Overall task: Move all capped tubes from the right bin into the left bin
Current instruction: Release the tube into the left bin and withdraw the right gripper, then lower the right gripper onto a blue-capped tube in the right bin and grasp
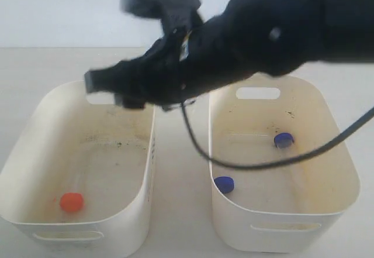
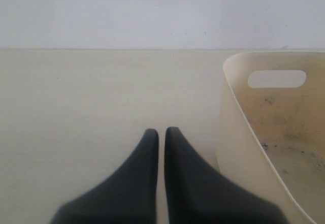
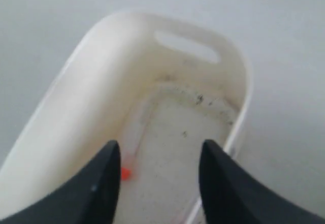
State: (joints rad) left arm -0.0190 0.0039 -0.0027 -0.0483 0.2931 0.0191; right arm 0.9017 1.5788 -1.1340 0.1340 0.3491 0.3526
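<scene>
R arm is reaching across the middle, and my right tool [image 3: 160, 145] hangs above the left bin [image 1: 29, 170]. Its fingers are spread wide, w/ the bin's speckled floor showing between them in the wrist cam. The ext. cam shows that arm blurred, so I can't read the tool there.

One orange-capped tube [image 1: 71, 201] lies on the left bin's floor at the near end. In the R wrist cam its clear body runs along the foot of one long wall, cap just beside one finger tip.

Two blue-capped tubes are in the right bin [image 1: 231, 223], which has a yellowish inside. One cap [image 1: 283, 140] sits toward the far half of the floor. The other [image 1: 224, 183] is at the near corner on the side facing the left bin. They lie well apart. A black cable [image 1: 245, 165] droops from the arm across that bin.

The left tool [image 2: 158, 131] has its fingers pressed nearly together, only a thin slit between, gripping nothing. It hangs over bare table [image 1: 181, 211] beside the left bin's outer wall, per the L wrist cam. It's out of the ext. cam's view.
</scene>
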